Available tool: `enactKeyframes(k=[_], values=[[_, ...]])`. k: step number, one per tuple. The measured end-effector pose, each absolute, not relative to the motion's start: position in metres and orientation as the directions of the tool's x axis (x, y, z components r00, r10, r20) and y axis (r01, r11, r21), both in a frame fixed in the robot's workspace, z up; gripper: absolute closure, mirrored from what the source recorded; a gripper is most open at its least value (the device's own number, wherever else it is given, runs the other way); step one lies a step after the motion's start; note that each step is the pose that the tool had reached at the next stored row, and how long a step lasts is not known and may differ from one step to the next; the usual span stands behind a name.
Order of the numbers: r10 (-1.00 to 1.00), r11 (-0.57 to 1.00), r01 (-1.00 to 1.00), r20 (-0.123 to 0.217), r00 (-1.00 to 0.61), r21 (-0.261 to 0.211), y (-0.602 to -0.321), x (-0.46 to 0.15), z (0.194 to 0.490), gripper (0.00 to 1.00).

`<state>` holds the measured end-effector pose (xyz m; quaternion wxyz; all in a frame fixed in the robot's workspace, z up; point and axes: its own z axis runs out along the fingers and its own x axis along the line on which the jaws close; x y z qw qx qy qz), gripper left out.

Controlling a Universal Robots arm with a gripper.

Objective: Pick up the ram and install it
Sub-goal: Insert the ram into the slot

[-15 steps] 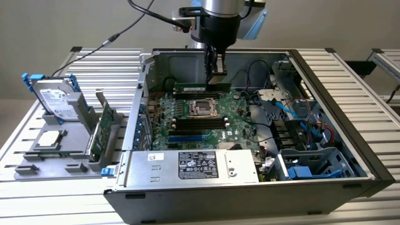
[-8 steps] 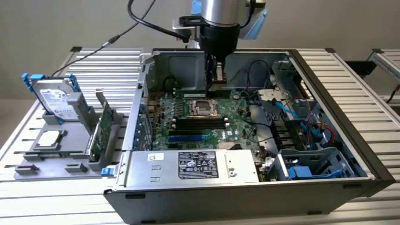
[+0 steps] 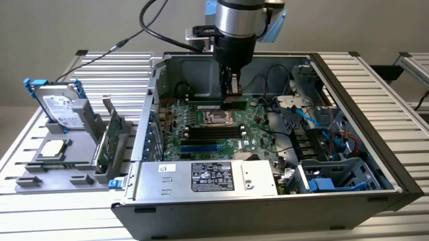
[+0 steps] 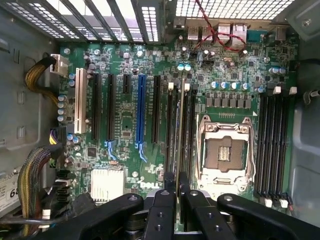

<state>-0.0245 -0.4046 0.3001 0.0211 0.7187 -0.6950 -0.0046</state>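
Observation:
My gripper [image 3: 232, 92] reaches down into the open computer case, over the far part of the green motherboard [image 3: 201, 138]. It is shut on the ram [image 4: 179, 125], a thin stick seen edge-on between the black fingers [image 4: 162, 200]. The ram runs along the black memory slots [image 4: 192, 125] beside the silver CPU socket [image 4: 225, 150], well above them; it does not touch a slot. In the exterior view the ram [image 3: 234, 101] shows as a long, thin dark strip under the fingertips.
More memory slots [image 4: 272, 145] lie on the socket's other side. The case walls [image 3: 150, 100] ring the board, with a power supply [image 3: 208, 178] in front and blue cables [image 3: 315, 120]. On the exterior view's left, a grey holder [image 3: 80, 173] carries a hard drive [image 3: 60, 105] and a green card [image 3: 107, 138].

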Motion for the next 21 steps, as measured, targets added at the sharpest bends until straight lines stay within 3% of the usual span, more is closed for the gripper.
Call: enactKeyframes(k=[21], values=[[-0.999, -0.034, -0.999, 0.023, 0.034, 0.037, -0.408, -0.024, 0.262, 0.86]])
